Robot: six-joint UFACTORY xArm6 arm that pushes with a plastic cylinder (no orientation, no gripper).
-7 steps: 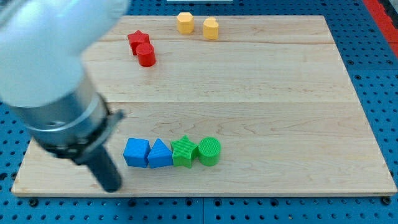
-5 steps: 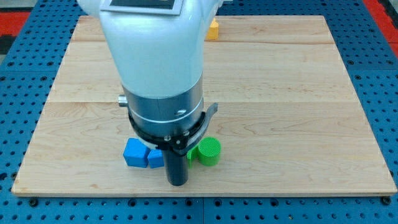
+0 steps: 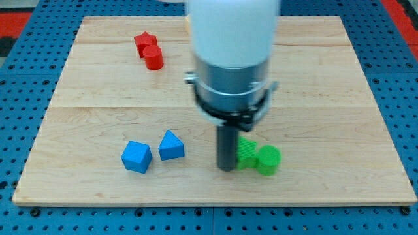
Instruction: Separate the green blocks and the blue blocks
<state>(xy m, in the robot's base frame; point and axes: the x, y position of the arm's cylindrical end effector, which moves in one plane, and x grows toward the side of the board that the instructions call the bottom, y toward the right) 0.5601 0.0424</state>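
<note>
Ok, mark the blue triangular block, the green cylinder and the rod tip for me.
blue triangular block (image 3: 171, 145), camera view, its front face.
green cylinder (image 3: 268, 159), camera view, its ridged top.
my tip (image 3: 226, 168), camera view, rod's very end, left of the green blocks.

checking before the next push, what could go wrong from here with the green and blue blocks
My tip sits against the view's left side of the green star block, which touches the green cylinder. Pushing on could shove both greens toward the board's bottom edge, which is close. A return sweep leftward could catch the blue triangular block or the blue cube. The arm also hides the board behind it.
</note>
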